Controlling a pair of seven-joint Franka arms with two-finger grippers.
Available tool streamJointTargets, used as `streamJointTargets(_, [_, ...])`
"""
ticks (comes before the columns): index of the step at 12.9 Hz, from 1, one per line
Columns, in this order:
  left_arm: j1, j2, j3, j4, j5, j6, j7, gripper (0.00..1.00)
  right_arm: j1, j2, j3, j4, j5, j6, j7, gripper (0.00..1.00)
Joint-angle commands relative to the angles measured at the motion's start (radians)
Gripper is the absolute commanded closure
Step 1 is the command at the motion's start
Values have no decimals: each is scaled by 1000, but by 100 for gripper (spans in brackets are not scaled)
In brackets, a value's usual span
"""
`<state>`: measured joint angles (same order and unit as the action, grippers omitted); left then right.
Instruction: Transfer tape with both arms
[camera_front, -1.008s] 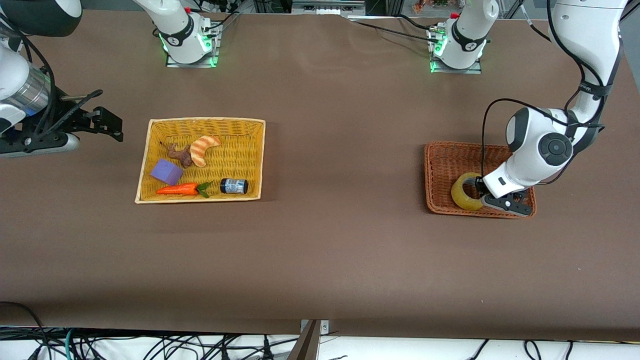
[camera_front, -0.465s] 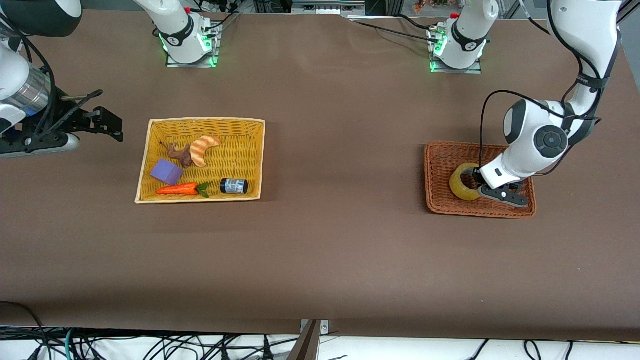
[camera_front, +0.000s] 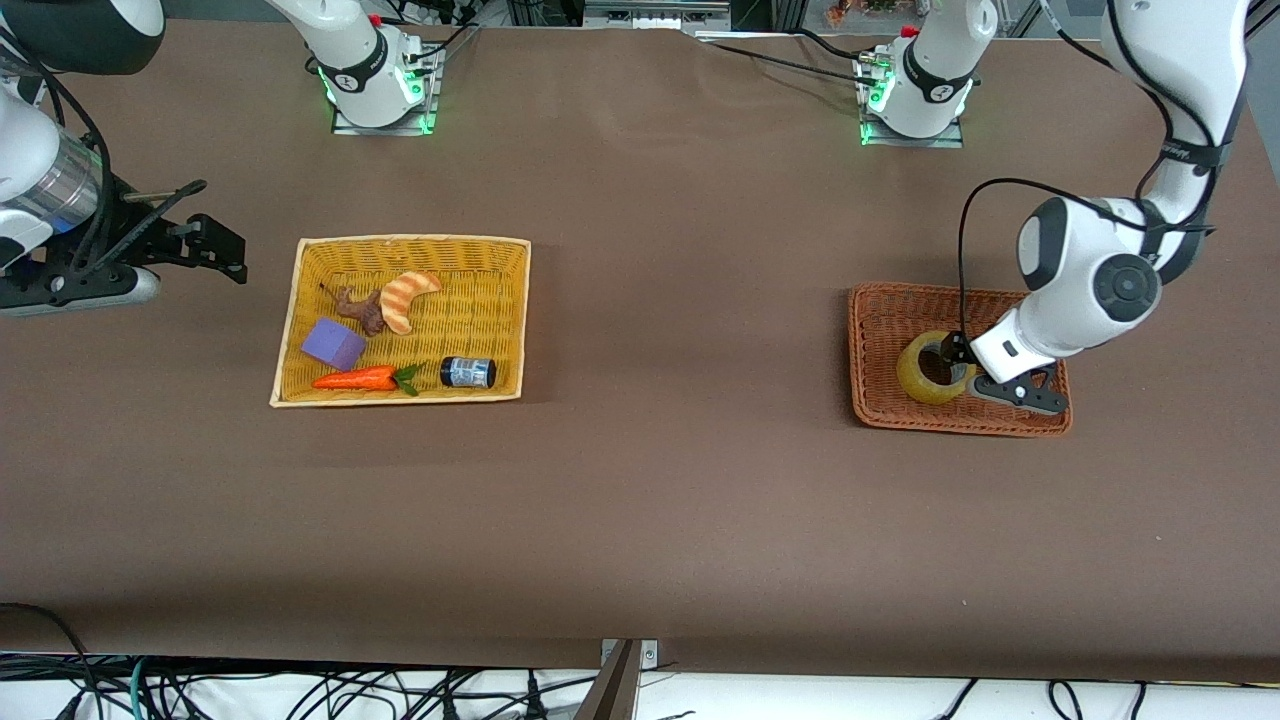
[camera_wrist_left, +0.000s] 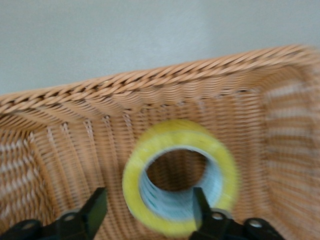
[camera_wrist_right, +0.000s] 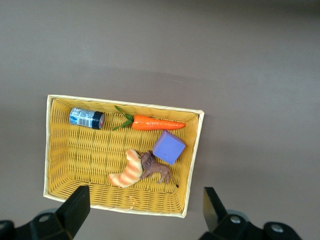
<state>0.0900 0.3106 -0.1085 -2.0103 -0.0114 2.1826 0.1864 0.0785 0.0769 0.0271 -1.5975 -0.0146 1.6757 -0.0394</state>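
L hand (camera_wrist_left: 147, 212) is straddling tape (camera_wrist_left: 176, 180) wall, spread, core axis toward 12; R hand (camera_wrist_right: 142, 212) waiting, spread.

You have a brown worktop (camera_front: 660, 480) carrying two baskets, well apart. The yellow wicker basket (camera_front: 300, 300) sits toward the right arm's end. Measured from it, the brown wicker basket (camera_front: 880, 320) lies toward the left arm's end and slightly nearer the front camera. Both arm bases stand farther from that camera than the yellow basket.
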Motion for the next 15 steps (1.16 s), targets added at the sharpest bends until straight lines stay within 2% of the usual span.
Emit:
streamJointTargets(1, [-15, -21, 7, 314, -48, -393, -28, 0, -6, 8, 7, 21, 1, -21, -17, 0])
streamJointTargets(3, [-13, -27, 13, 479, -47, -579, -85, 0, -6, 8, 7, 21, 1, -21, -17, 0])
streamJointTargets(5, [-15, -80, 12, 556, -36, -688, -178, 0, -5, 8, 8, 19, 1, -22, -17, 0])
streamJointTargets(9, [-18, -229, 41, 542, -38, -782, -228, 0, 1, 7, 14, 21, -1, -14, -16, 0])
streamJointTargets(10, [-45, -240, 41, 541, -38, -828, -228, 0, 1, 8, 14, 21, -1, -13, -16, 0])
streamJointTargets(12, [-104, -240, 64, 544, -31, -830, -223, 0, 3, 14, 14, 22, -1, -10, -14, 0])
streamJointTargets(15, [-76, -228, 64, 544, -38, -828, -219, 0, 4, 23, 16, 25, -1, -2, -16, 0])
